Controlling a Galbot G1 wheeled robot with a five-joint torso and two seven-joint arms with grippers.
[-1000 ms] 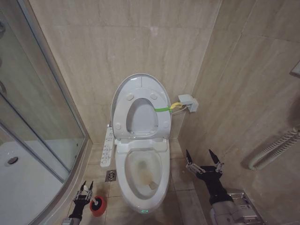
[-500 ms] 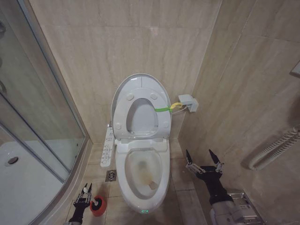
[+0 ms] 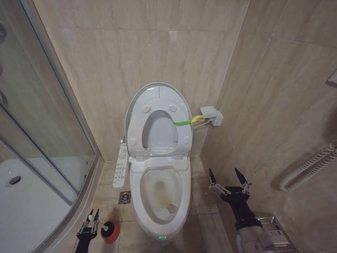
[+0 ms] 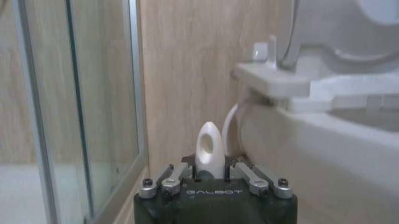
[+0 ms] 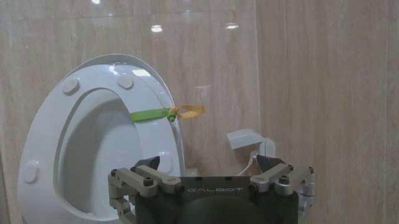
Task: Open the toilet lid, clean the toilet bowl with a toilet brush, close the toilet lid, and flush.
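The toilet lid (image 3: 158, 94) stands upright against the wall, and the ring seat (image 3: 138, 124) with its green band is raised against it. Below them the toilet bowl (image 3: 160, 194) lies uncovered, yellowish inside, with a green light at its front. My left gripper (image 3: 88, 221) is above the floor, just left of the red holder cup (image 3: 109, 233). It is shut on the toilet brush; the white handle tip (image 4: 208, 148) sticks up between its fingers. A dark shape sits in the cup. My right gripper (image 3: 229, 179) hangs open to the right of the bowl, holding nothing.
The glass shower wall (image 3: 47, 121) and white shower tray (image 3: 26, 205) close off the left. A control panel (image 3: 120, 166) and a floor drain (image 3: 125, 197) lie beside the toilet. A wall box (image 3: 211, 115), a white hose (image 3: 308, 166) and a metal rack (image 3: 271, 224) are on the right.
My left gripper has drawn back toward the lower edge and slightly left, away from the red cup, with the white handle tip between its fingers. The right arm has not moved.
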